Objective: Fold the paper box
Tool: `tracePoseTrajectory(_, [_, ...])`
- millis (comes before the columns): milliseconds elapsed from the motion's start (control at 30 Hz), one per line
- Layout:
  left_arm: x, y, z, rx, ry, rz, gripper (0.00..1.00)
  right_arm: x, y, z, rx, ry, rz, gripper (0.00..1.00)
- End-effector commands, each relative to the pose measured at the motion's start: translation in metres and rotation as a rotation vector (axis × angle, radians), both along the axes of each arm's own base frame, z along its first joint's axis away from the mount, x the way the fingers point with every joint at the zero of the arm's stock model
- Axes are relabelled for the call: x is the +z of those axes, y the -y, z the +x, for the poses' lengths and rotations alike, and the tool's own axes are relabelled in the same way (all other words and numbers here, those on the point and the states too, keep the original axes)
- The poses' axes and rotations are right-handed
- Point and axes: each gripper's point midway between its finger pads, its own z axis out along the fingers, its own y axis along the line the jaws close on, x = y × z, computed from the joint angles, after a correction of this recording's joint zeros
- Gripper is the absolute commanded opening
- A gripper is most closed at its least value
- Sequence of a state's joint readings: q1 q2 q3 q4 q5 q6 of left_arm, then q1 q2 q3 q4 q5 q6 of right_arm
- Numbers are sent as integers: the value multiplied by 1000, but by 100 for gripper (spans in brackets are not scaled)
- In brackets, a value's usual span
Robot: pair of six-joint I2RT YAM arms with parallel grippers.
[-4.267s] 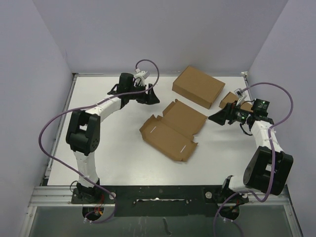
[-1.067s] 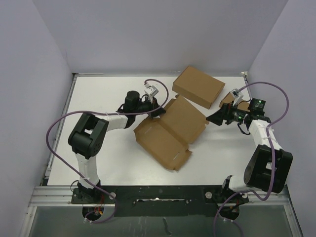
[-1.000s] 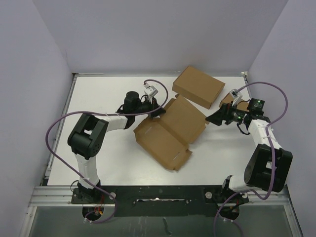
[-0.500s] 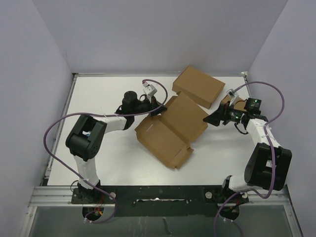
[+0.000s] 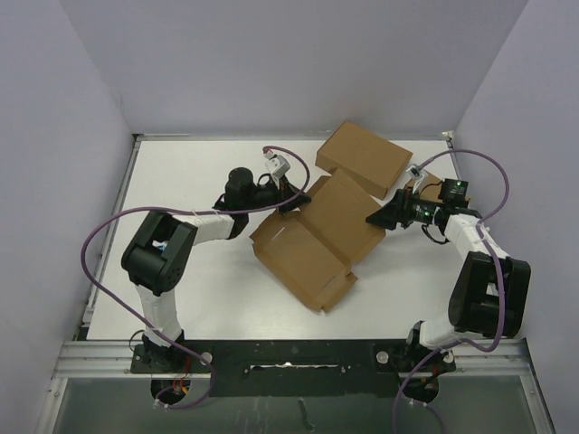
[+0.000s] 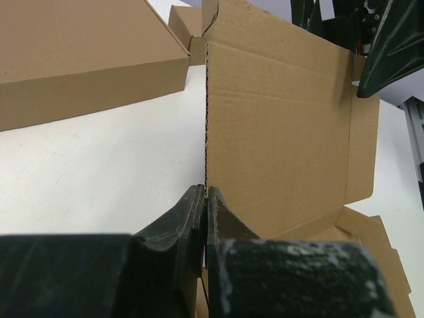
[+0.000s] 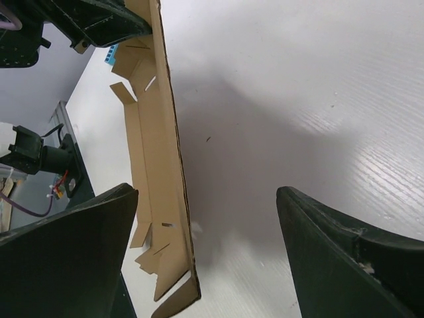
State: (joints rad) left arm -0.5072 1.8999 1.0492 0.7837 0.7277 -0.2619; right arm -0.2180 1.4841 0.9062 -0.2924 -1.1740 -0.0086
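Observation:
The paper box lies open mid-table, brown, its tabbed base toward the front. Its lid is tilted up off the table. My left gripper is shut on the lid's left edge, and the left wrist view shows the jaws pinching the corrugated edge with the lid panel standing beyond. My right gripper is open at the lid's right edge. In the right wrist view the lid shows edge-on between the spread fingers, nearer the left one and touching neither.
The largest brown box sits closed at the back, just behind the lid, and fills the upper left of the left wrist view. The smallest brown box is mostly hidden behind the right arm. White table, walls all round.
My right gripper has moved left, up to the lid's right edge. The left gripper has closed on the lid and has nudged the box slightly right.

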Motion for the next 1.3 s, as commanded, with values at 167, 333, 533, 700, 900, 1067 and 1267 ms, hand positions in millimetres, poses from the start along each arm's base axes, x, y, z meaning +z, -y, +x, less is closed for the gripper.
tracePoseTrajectory(167, [62, 6, -9, -21, 177, -70, 0, 15, -13, -1, 53, 33, 69, 75])
tracePoseTrajectory(333, [68, 5, -4, -3, 203, -52, 0, 15, -15, -2, 60, 25, 73, 64])
tracePoseTrajectory(533, [71, 4, 1, 16, 220, -43, 0, 13, -17, -3, 69, 18, 63, 62])
tracePoseTrajectory(700, [75, 4, 2, 19, 227, -45, 0, 11, -19, -3, 78, 9, 63, 53])
tracePoseTrajectory(900, [74, 4, 4, 27, 225, -40, 0, 12, -20, -5, 84, 7, 66, 42])
tracePoseTrajectory(1067, [74, 3, 6, 34, 223, -36, 0, 14, -20, -4, 86, 12, 66, 37])
tracePoseTrajectory(1267, [75, 3, 7, 38, 214, -36, 0, 16, -20, -4, 89, 22, 64, 17])
